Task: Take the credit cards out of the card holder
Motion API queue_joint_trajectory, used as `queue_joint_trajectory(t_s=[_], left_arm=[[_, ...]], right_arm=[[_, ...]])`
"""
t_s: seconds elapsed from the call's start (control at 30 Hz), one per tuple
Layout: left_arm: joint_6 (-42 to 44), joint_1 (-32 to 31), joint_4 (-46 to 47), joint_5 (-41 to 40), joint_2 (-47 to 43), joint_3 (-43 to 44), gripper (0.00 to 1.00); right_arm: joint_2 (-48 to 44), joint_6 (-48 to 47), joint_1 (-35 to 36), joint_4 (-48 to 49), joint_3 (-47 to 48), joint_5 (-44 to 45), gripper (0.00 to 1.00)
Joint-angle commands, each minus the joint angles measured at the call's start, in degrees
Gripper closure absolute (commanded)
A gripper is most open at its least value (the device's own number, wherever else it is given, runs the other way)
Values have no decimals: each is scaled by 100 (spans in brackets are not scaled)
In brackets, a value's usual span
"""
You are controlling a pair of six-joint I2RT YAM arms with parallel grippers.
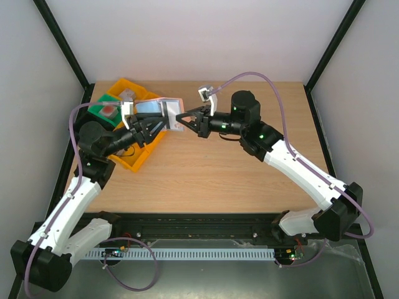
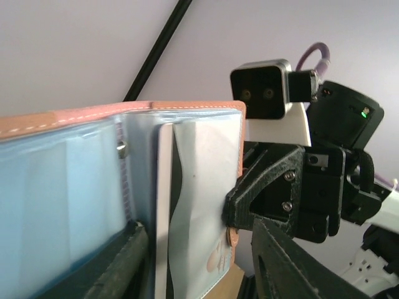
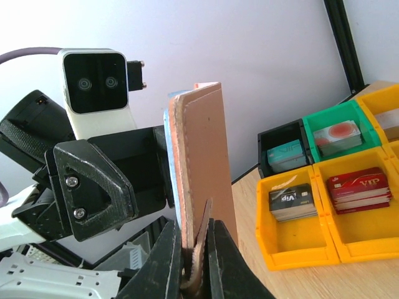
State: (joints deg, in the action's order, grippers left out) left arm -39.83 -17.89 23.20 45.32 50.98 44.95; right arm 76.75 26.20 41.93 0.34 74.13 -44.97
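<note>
Along the near edge of the bench [image 1: 218, 187] the two arms are bolted side by side, and both lean in toward the left-centre. The left arm [image 1: 72, 196] climbs from its corner and the right arm [image 1: 305, 174] stretches across from the other side, so they meet nose to nose above the wood.

Between them, lifted off the bench, is the card holder [image 3: 199, 156]. It is opened like a book and stands roughly upright, with its tan-pink leather outside facing the right arm. The right fingers [image 3: 219, 261] are clenched tight on a thin leather edge low on the holder. The left fingers [image 2: 121, 261] stand on either side of one half of it. One dark finger lies against the inside near the fold and the other sits just beside the outer edge. I cannot tell whether they truly grip.

Inside, the credit cards [image 2: 75, 205] sit in clear pockets. Light blue ones fill one half, and a pale one with a white edge beside it fills the other. A small metal stud [image 2: 122, 147] shows near the fold.

Farther back on the left are plastic trays: yellow trays [image 3: 293, 246], a green tray [image 3: 321, 115] and a black tray [image 3: 265, 140]. Each holds a small stack of other cards, including a stack of red ones marked VIP [image 3: 358, 187].
</note>
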Motion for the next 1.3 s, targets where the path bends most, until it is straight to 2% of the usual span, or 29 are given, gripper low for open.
queue_joint_trajectory(t_s=[0.0, 0.1, 0.33, 0.47, 0.73, 0.9, 1.03, 1.1, 1.27], left_arm=[[-536, -137, 867, 1195, 69, 92, 59], [-551, -138, 1082, 1397, 58, 101, 69], [-272, -187, 922, 1460, 61, 81, 93], [-277, -211, 1018, 1567, 55, 84, 98], [-296, -232, 1198, 1971, 70, 234, 98], [-199, -232, 1158, 2120, 61, 248, 87], [-72, -264, 1135, 2205, 63, 234, 78], [18, -281, 1014, 2183, 76, 236, 76], [170, -320, 827, 1947, 90, 165, 70]], right_arm=[[320, 103, 139, 576, 31, 204, 98], [432, 270, 147, 799, 20, 250, 98], [753, 284, 245, 851, 248, 286, 98], [818, 273, 245, 916, 275, 238, 98], [1062, 344, 206, 903, 415, 532, 98], [1262, -5, 229, 211, 808, 1059, 98], [1291, -226, 265, 295, 792, 516, 98], [1305, -270, 317, 473, 765, -50, 98], [1328, -579, 524, 592, 776, -639, 98]])
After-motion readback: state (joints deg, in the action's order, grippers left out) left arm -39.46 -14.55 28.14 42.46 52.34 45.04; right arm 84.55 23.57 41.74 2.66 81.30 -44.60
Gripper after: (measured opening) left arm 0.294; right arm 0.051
